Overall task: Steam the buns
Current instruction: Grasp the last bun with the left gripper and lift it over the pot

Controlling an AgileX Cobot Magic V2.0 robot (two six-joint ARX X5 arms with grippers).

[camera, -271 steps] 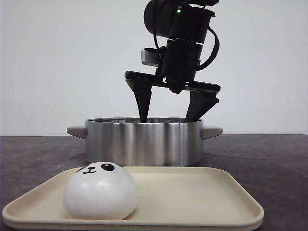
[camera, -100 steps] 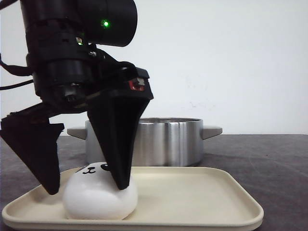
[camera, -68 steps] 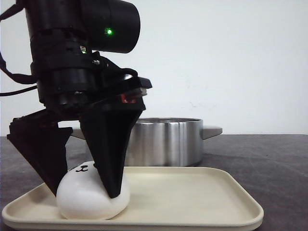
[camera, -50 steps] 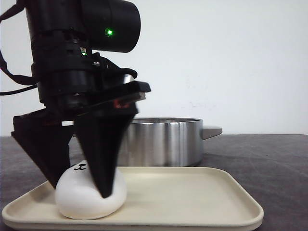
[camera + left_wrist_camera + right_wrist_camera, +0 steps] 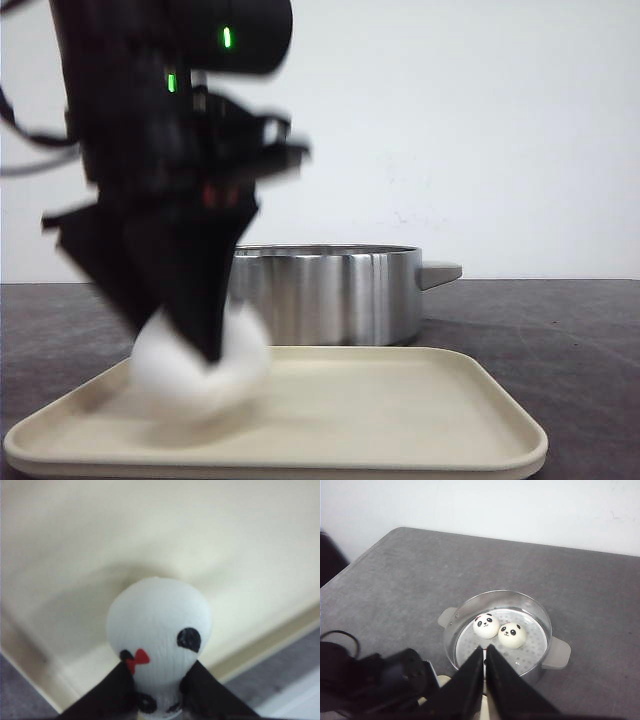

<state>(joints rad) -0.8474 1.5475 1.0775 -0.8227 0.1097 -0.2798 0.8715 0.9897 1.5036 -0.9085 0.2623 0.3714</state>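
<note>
1. A dark grey table (image 5: 600,580) is standing before a plain white wall.
2. The left gripper (image 5: 175,335) is pinching a white panda bun (image 5: 159,630) between its black fingers (image 5: 112,690), just above the cream tray (image 5: 400,410); the front view is blurred here.
3. The right gripper (image 5: 485,672) is hanging high over the table with its jaws together, holding nothing.
4. Below it, two more panda buns (image 5: 512,635) are sitting side by side inside the steel pot (image 5: 551,630), behind the tray.
</note>
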